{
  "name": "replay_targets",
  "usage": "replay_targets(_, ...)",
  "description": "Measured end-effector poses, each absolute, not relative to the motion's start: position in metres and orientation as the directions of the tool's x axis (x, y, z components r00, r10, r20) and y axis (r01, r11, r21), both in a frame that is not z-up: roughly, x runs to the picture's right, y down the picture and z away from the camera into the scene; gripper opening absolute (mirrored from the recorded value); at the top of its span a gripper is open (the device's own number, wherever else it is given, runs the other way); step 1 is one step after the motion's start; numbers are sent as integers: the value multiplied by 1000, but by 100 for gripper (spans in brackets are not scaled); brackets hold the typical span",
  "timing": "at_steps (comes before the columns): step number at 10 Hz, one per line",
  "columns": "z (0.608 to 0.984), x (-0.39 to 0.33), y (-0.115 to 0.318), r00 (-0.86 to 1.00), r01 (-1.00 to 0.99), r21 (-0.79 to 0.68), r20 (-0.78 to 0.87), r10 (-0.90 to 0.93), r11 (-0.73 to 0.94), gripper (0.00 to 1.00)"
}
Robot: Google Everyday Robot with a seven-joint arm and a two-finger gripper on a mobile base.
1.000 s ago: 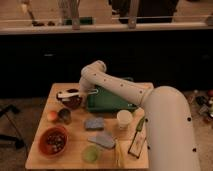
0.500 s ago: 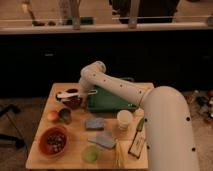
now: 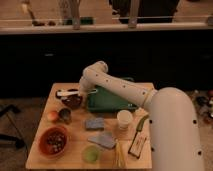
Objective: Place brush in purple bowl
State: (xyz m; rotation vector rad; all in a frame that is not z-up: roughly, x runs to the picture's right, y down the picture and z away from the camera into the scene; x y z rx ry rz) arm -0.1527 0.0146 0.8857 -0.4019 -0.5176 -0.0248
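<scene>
Where my arm (image 3: 120, 87) bends down from its elbow over the far edge of the wooden table (image 3: 72, 159), the gripper (image 3: 80, 94) hangs low near the far-left corner, right at the far rim of the purple bowl (image 3: 72, 103); from this view I cannot tell how wide the claw stands, nor whether it has hold of anything; the brush (image 3: 63, 93) lies level just left of the gripper, its whitish handle running toward the left edge across the bowl's far rim, its darker end showing at the left, away from the claw, and I cannot say whether it rests on the bowl or hangs just over it; a green tray (image 3: 107, 101) sits beside the bowl along the far edge, partly under my arm; toward the left edge, just nearer than the bowl, an orange fruit (image 3: 52, 116) and a small metal cup (image 3: 65, 115) stand side by side; the orange-red bowl (image 3: 52, 142) fills the near-left corner; a small light-green bowl (image 3: 91, 154) sits at the near edge; about mid-table a blue-grey sponge (image 3: 94, 123) and a grey cloth (image 3: 105, 140) lie close together, with a white cup (image 3: 124, 120) to their right; the green-handled flat dark tool (image 3: 139, 137) lies toward the right edge, against my white body.
</scene>
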Motion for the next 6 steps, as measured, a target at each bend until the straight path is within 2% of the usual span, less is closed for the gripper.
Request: replay_targets(6, 885, -189, 20, 787, 221, -421, 610, 94, 880, 0)
